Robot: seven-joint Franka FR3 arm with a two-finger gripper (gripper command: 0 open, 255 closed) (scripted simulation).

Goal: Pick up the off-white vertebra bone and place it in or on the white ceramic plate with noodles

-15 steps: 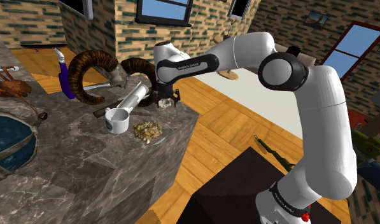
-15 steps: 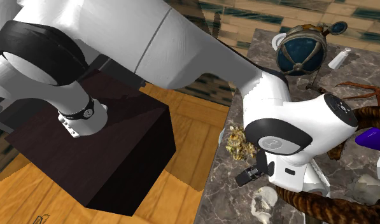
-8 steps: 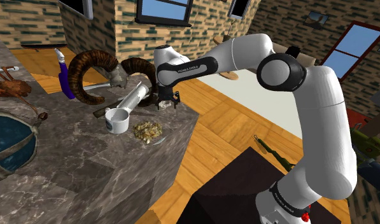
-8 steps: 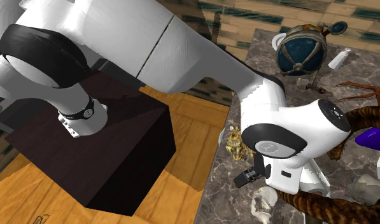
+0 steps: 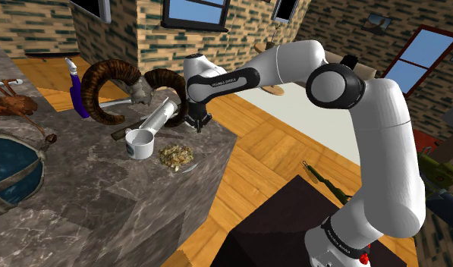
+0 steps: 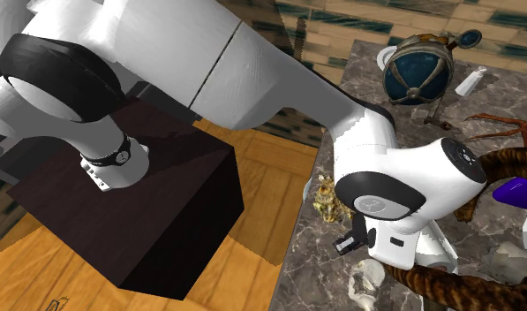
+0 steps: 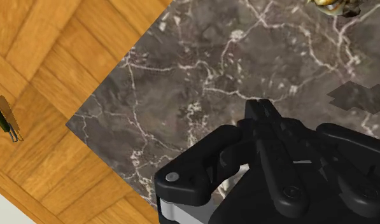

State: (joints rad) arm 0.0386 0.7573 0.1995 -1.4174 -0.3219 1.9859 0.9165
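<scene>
You are looking at the bone (image 6: 369,281) lying loose on the bench (image 5: 103,205) near its corner. It is lying close against the horn (image 6: 438,287), though I cannot tell whether the two are touching. That crowding is probably why the arm is reaching down from above, on the open floor side, rather than across the clutter. The plate (image 6: 306,191) is sitting near the same bench edge, not far from the bone, with the noodles (image 5: 175,157) heaped in its middle, so the bone is going to have to land on the heap or on the rim around it. The cup (image 5: 139,144) is standing just beside the plate and the tube (image 5: 162,114) is lying beyond it, both off to one side of the way from the bone to the plate, so neither is blocking that carry. Your end effector (image 5: 196,126) is hanging low over the bench with its fingers pointing down and pressing together. In the wrist view they are meeting over bare marble with nothing clasped between them. In the second exterior view the bone is resting on the stone near the fingertips but apart from them. I am judging that nothing is being gripped; you are likely going to need spread fingers centred over the bone before any lift.
</scene>
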